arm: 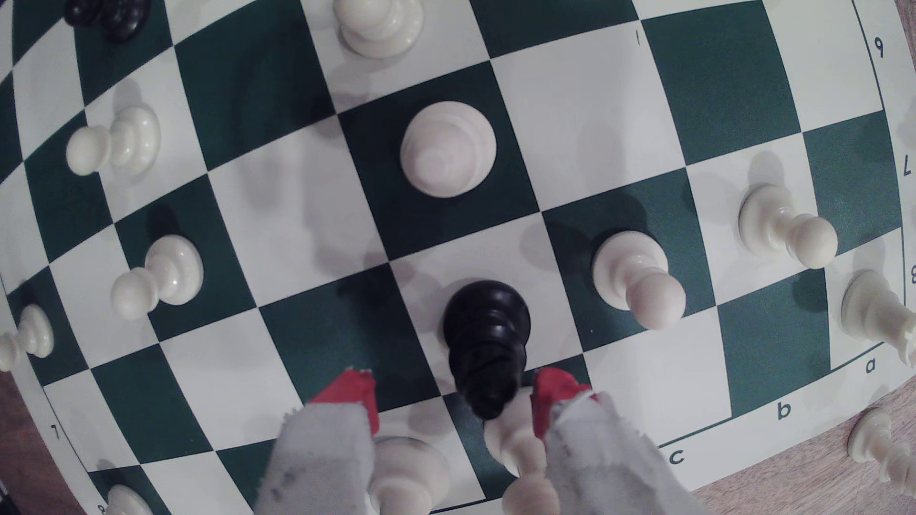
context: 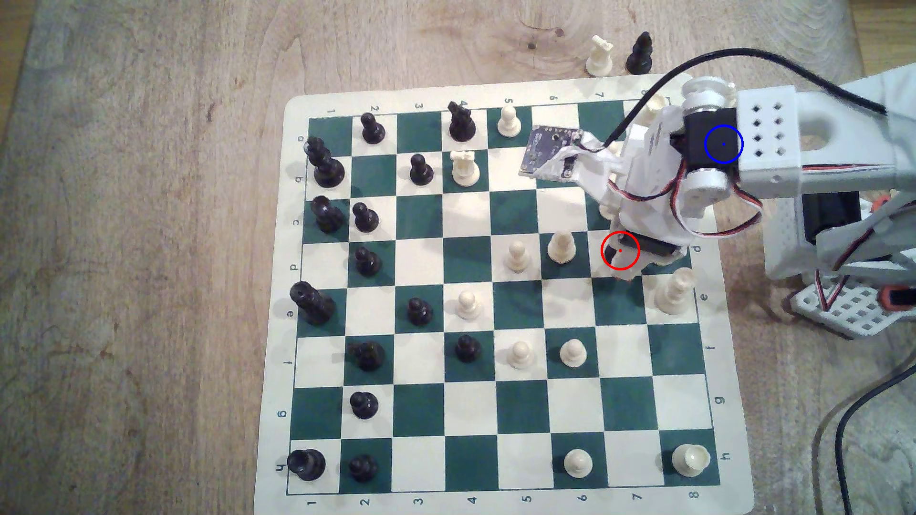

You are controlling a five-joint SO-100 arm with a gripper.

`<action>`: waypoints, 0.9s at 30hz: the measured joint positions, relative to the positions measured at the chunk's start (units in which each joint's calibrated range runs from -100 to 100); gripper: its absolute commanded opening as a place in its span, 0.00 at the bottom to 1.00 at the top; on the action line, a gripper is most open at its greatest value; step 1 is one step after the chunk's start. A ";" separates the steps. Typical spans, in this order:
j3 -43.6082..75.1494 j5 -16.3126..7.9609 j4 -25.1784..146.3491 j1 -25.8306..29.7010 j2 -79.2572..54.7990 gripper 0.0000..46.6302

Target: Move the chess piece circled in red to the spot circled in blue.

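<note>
While the pincer (arm: pixel 451 401) is hanging over the chessboard (context: pixel 495 297) with its red-tipped fingers (arm: pixel 354 396) spread apart, the black bishop (arm: pixel 488 341) is standing upright between them on a white square, ungripped as far as the wrist view shows. The approach step seems nearly complete. Next, the jaws need closing on the bishop, then a lift clear of the neighbouring white pawn (arm: pixel 634 277), toward the blue-circled spot (context: pixel 723 144), which the arm is covering.

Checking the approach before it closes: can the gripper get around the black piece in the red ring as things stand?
Probably yes. The gripper is open, its red fingertips either side of the black piece; white pieces stand close.
</note>
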State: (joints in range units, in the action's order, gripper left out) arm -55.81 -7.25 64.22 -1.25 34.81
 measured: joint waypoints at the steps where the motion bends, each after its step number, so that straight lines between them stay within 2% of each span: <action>1: 0.00 0.00 0.00 0.00 -0.08 0.35; 19: 0.00 0.00 -1.43 0.00 -1.93 0.31; 27: 0.00 0.00 -1.43 0.00 -1.93 0.24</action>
State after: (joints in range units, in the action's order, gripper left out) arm -55.81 -7.25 62.79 -1.25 32.89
